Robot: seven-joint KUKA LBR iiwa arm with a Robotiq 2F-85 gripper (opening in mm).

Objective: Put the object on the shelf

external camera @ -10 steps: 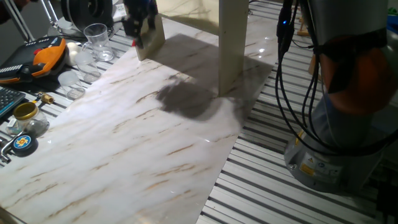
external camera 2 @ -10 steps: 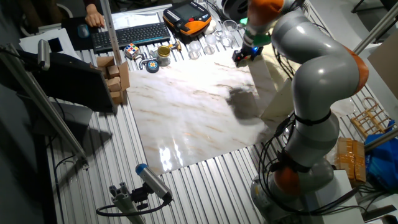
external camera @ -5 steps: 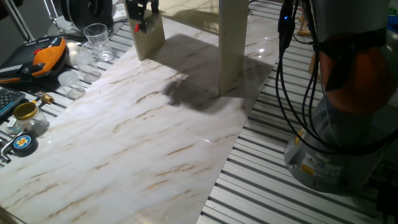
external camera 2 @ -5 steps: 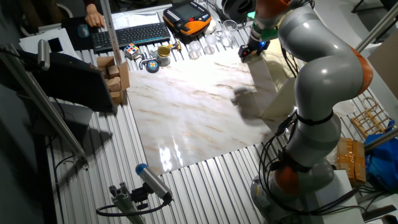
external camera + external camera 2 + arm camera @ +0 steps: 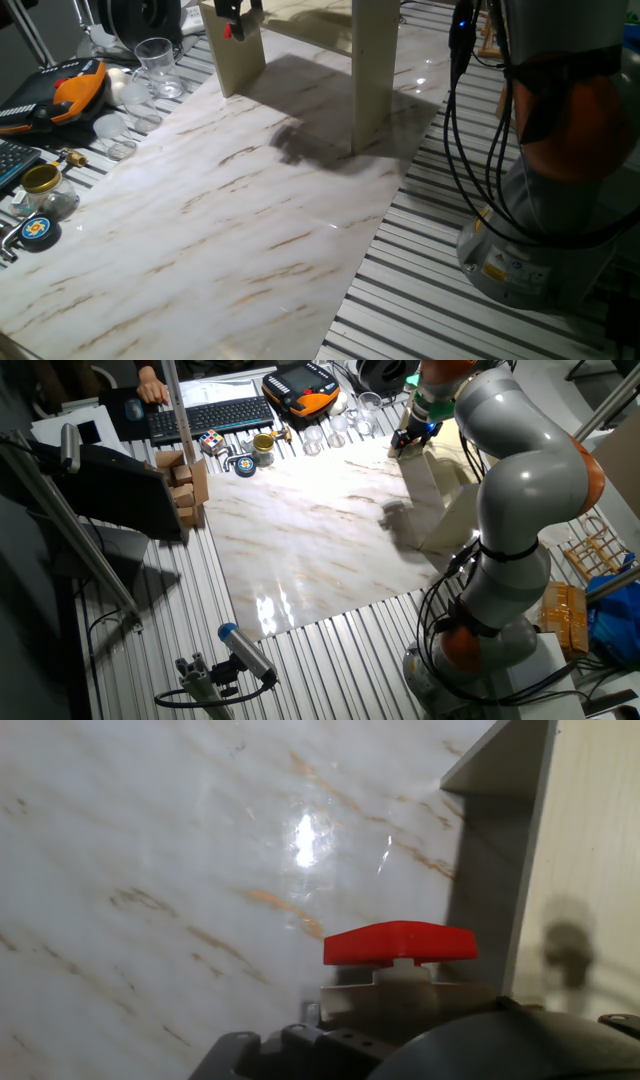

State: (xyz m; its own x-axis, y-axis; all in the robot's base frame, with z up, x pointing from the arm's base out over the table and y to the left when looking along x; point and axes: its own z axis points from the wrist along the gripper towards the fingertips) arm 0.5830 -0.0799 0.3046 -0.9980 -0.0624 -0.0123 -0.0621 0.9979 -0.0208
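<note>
Since a second ago we have lifted the gripper (image 5: 232,14), clenched on the object (image 5: 400,955) (red handle visible), to the shelf (image 5: 375,80) top edge; placing comes next.

object (image 5: 231,30) in pincer (image 5: 233,14) — above shelf (image 5: 300,20) edge | jar (image 5: 42,181) far left

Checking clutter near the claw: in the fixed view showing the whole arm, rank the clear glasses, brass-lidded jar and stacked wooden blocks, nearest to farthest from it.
From the claw:
1. Clear glasses, just left of it at the slab's far edge.
2. Brass-lidded jar, further left along that edge.
3. Stacked wooden blocks, off the slab's left corner.
</note>
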